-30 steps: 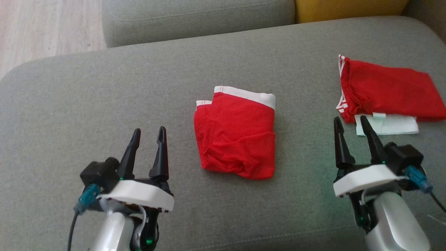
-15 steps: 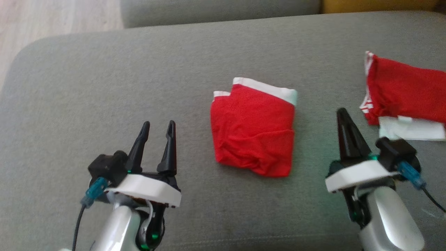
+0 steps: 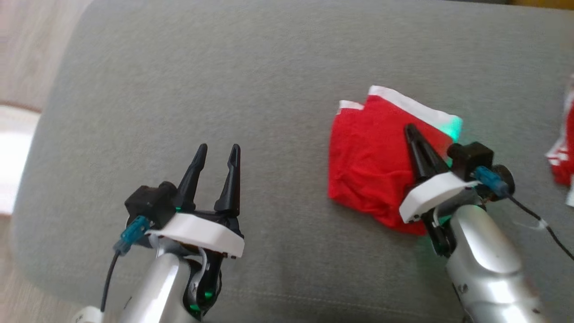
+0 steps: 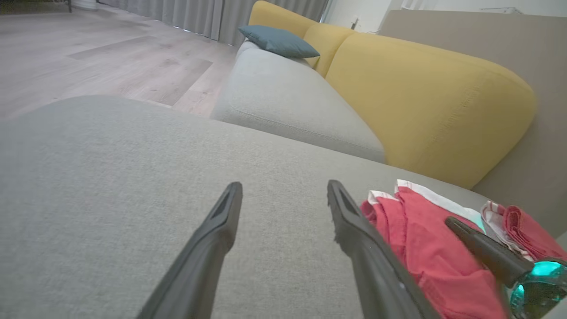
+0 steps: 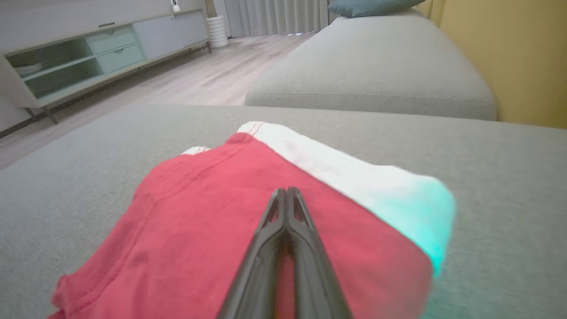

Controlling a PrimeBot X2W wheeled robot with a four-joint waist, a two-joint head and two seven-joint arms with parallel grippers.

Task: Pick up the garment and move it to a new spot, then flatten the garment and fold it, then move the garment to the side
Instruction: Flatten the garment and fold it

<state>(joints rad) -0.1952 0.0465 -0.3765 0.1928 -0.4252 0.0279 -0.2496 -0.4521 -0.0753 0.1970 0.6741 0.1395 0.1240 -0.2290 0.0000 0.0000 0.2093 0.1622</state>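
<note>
- Step in hand: you appear to be at the last step, moving the garment (image 3: 372, 166) to the side. It already lies folded into a compact rectangle, so flattening and folding look done.
- Right gripper (image 3: 410, 131): its jaws are pressed fully together, tip against tip, and reach over the garment from its near right corner. The right wrist view shows no fold caught between them, so read this as a closed tool lying over the cloth (image 5: 199, 212), not a grasp. Whether the tips touch the fabric cannot be told.
- Left gripper (image 3: 219, 148): its jaws stand wide apart and hold nothing, above the bare grey cushion (image 3: 224, 67), well to the left of the garment.
- Next move: for a slide, you would need the closed tips to bear down firmly enough to drag every layer at once. Too light a press may shift the top layer alone and spoil the fold. For a lift, the jaws must first part and then close over an edge that includes all layers.
- Garment: red knit with a white waistband (image 3: 412, 105) along the far edge, its far right corner tinted green by the gripper's light. The near edge is bunched and wrinkled. It lies right of centre on the cushion, well apart from a second red cloth (image 3: 560, 161) at the right margin.
</note>
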